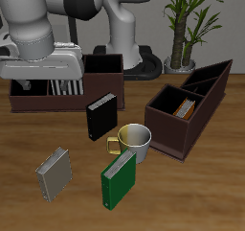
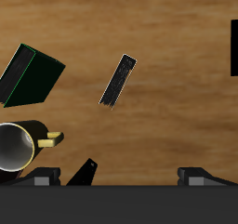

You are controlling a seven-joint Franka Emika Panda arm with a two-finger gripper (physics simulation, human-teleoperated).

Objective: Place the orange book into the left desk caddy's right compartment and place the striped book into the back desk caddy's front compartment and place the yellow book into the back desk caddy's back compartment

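Orange book [image 1: 185, 108] sits inside the right desk caddy [image 1: 168, 131], well apart from the claw [image 2: 121, 177], which hangs high near the back desk caddy [image 1: 38, 102], its 2 fingers [image 2: 42, 177] spread wide and gripping nothing, with mug [image 2: 19, 144] and green book [image 2: 33, 74] on the surface [image 1: 191, 192] below

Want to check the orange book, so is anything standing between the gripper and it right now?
Nothing visible blocks it. The open gripper hangs high by the back desk caddy; the orange book sits inside the right desk caddy. The black book and mug stand between, lower down.
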